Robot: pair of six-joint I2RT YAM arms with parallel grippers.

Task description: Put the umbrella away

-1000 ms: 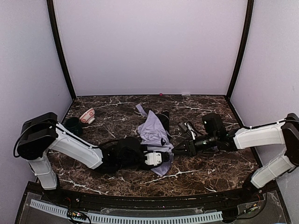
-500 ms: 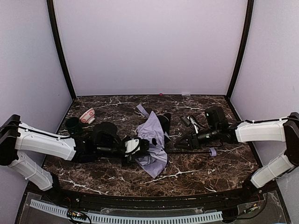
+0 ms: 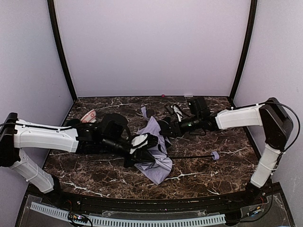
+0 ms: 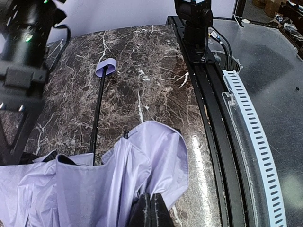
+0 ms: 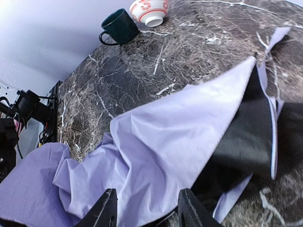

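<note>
The umbrella lies half-collapsed mid-table, its lavender canopy (image 3: 157, 163) crumpled with the black underside showing. Its thin black shaft (image 3: 189, 157) runs right to the small lavender knob handle (image 3: 215, 155), which lies free on the table. My left gripper (image 3: 152, 142) is shut on a fold of the canopy (image 4: 156, 161); in the left wrist view the gripper (image 4: 151, 212) has its fingers pressed together in the fabric. My right gripper (image 3: 165, 128) is open at the canopy's far right side. In the right wrist view the gripper (image 5: 149, 210) is spread over the fabric (image 5: 175, 142), holding nothing.
A red-patterned bowl (image 3: 88, 115) sits at the back left, and also shows in the right wrist view (image 5: 149, 10) next to a dark teal mug (image 5: 118, 26). The right arm's base (image 4: 194, 23) and the black front rail (image 4: 213, 118) run along the table's near edge.
My right gripper has left the shaft and swung back-left to the canopy's far side. The shaft and handle now lie stretched out to the right. My left gripper rose with the fabric.
</note>
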